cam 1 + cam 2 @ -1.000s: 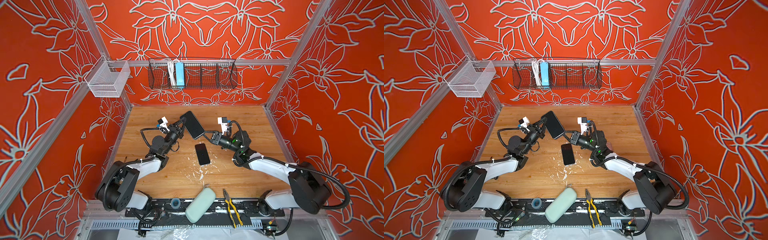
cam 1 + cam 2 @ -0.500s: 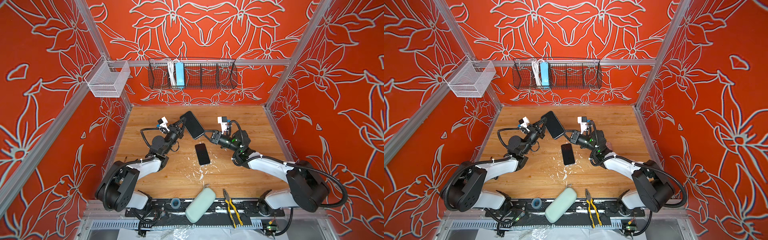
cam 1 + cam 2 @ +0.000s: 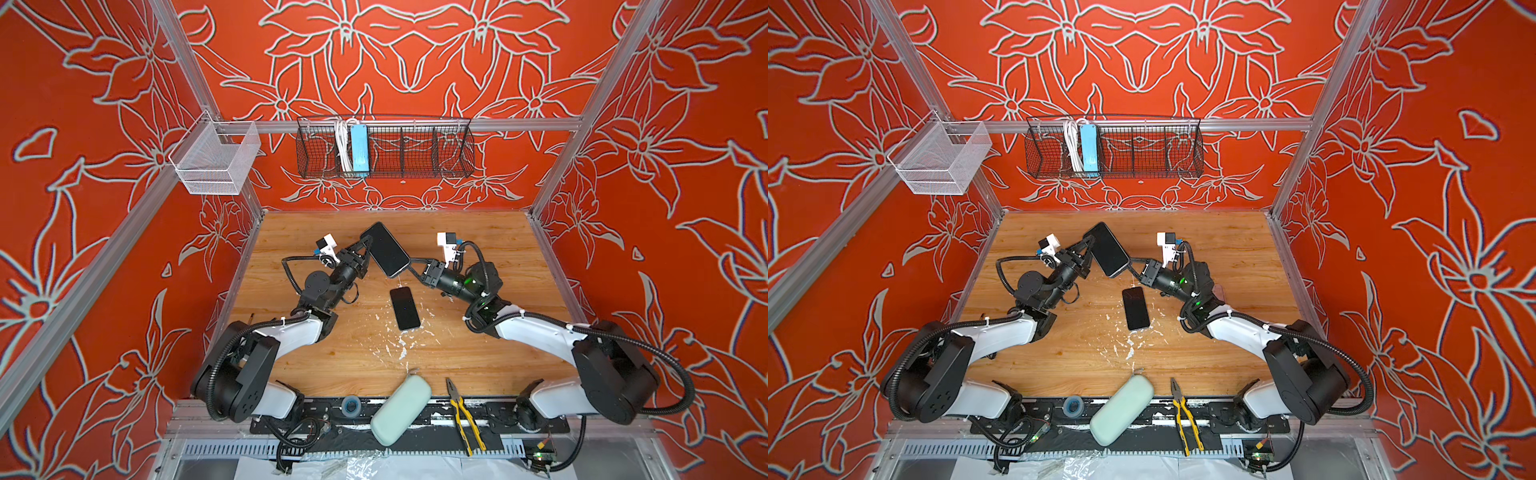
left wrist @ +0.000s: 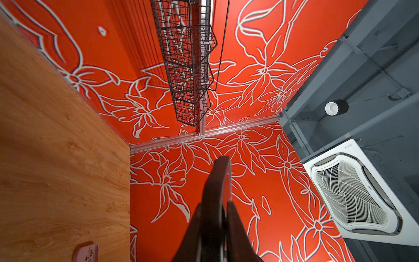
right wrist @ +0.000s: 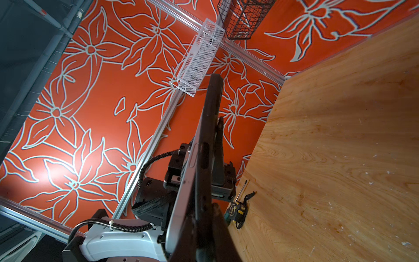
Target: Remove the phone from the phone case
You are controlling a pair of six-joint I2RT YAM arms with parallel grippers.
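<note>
A black phone in a dark phone case (image 3: 388,249) (image 3: 1108,249) hangs tilted above the middle of the wooden table in both top views, screen side up. My left gripper (image 3: 365,248) (image 3: 1088,246) (image 4: 215,205) is opening at the case's left edge (image 4: 218,177). My right gripper (image 3: 409,264) (image 3: 1129,262) (image 5: 203,217) is shut on the case's near end. In the right wrist view the phone's silver side (image 5: 181,199) stands slightly apart from the dark case wall (image 5: 209,118).
A second black phone (image 3: 404,308) (image 3: 1136,308) lies flat under the held one. A pink case (image 4: 87,251) and a tape measure (image 5: 235,212) lie on the table. A mint pouch (image 3: 401,409), pliers (image 3: 463,411), a wire basket (image 3: 384,147) and a white mesh basket (image 3: 214,160) line the edges.
</note>
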